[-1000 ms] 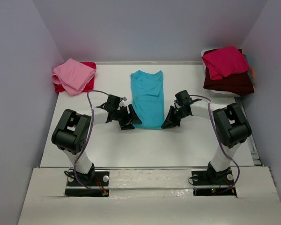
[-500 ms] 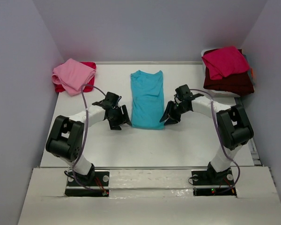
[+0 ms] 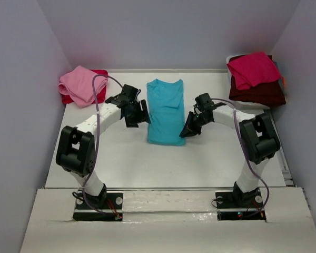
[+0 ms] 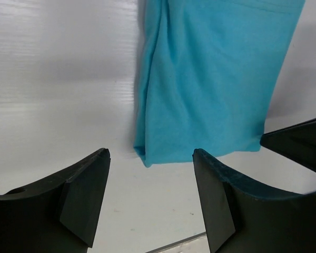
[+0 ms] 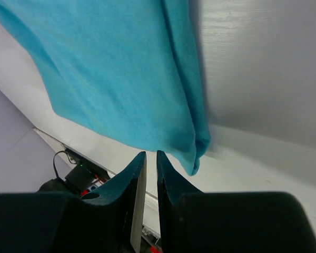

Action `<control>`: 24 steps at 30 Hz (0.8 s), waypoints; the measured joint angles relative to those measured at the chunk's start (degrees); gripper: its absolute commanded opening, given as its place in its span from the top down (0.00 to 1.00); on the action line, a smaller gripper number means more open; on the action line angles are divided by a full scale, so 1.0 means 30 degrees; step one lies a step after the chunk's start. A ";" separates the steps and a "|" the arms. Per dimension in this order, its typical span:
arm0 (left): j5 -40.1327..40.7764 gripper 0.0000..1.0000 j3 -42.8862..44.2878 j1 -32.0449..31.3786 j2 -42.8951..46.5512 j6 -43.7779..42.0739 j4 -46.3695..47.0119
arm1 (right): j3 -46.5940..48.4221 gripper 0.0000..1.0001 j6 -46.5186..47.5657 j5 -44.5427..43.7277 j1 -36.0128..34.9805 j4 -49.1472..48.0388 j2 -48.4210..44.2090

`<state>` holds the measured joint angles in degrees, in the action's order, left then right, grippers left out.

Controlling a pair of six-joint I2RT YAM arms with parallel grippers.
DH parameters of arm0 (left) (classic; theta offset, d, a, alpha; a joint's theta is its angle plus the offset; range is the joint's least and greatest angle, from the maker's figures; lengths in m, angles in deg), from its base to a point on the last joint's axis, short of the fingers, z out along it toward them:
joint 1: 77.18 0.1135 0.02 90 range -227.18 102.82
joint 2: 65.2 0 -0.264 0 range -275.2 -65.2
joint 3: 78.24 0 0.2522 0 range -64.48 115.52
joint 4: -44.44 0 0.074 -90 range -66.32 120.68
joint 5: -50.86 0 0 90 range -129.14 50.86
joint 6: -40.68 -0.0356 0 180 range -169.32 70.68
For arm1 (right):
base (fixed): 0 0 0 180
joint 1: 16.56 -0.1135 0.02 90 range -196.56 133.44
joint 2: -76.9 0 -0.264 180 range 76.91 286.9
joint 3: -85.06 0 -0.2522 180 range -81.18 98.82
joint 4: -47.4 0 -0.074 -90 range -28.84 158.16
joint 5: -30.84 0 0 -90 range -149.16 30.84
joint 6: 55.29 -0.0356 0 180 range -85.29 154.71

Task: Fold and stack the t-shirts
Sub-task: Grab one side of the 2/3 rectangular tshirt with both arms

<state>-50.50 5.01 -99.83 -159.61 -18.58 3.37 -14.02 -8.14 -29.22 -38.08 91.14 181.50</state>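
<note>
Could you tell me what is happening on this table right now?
Two robot arms are working on a turquoise shirt, which lies folded into a long narrow strip on the table. The left pincer hovers open by its left edge. The right pincer, nearly closed and empty, is at its near right corner. A pink shirt lies on a red shirt far left, and a crimson shirt on a maroon shirt far right.

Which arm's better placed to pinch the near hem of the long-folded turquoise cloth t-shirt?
Left, probably. The left gripper is open, with a near corner of the turquoise t-shirt lined up between its fingers. The right gripper sits close to the other near corner but is almost closed and must open first.
</note>
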 measured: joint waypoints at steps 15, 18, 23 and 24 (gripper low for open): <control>-0.1843 0.25 0.2127 -0.2484 -0.2674 0.0007 0.0109 | 0.0000 0.83 0.0000 0.0641 -0.0146 -0.0459 0.2076; -0.2273 0.25 0.2091 -0.3016 -0.2761 0.0146 0.0437 | 0.0000 0.83 0.0000 0.0750 -0.0146 -0.0576 0.2142; -0.2732 0.25 0.1209 -0.3570 -0.2761 0.0415 0.1158 | -0.0007 0.83 0.0000 0.0838 -0.0160 -0.0699 0.2164; -0.2761 0.25 0.0882 -0.3599 -0.2761 0.0459 0.1282 | -0.0007 0.83 -0.0007 0.0838 -0.0160 -0.0707 0.2164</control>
<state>-58.78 7.66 -110.63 -167.89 -17.20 7.22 -14.05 -8.16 -26.71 -38.56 89.02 187.99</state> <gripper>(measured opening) 0.753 0.172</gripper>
